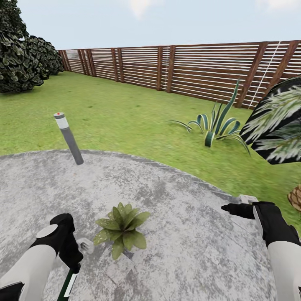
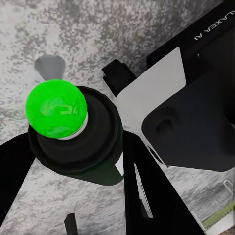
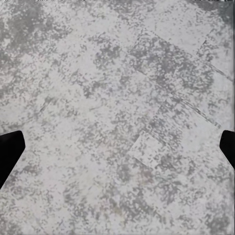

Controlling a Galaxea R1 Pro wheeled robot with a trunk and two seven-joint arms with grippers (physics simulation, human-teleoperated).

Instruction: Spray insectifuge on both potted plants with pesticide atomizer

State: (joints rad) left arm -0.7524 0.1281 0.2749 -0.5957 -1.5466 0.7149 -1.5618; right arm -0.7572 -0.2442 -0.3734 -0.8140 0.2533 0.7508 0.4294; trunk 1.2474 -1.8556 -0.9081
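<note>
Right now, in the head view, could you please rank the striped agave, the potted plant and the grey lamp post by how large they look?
1. Striped agave, the widest spread, though it stands farther off.
2. Potted plant and grey lamp post look close: the plant is broader, the post longer but thin, so I would not rank them.

Round mottled grey paving point(image 1: 179, 234) set in lawn point(image 1: 125, 121) — one potted plant point(image 1: 122, 229) on it, lamp post point(image 1: 69, 138) at its edge.

Mottled grey paving point(image 3: 117, 112) between wide-apart jaws
</note>
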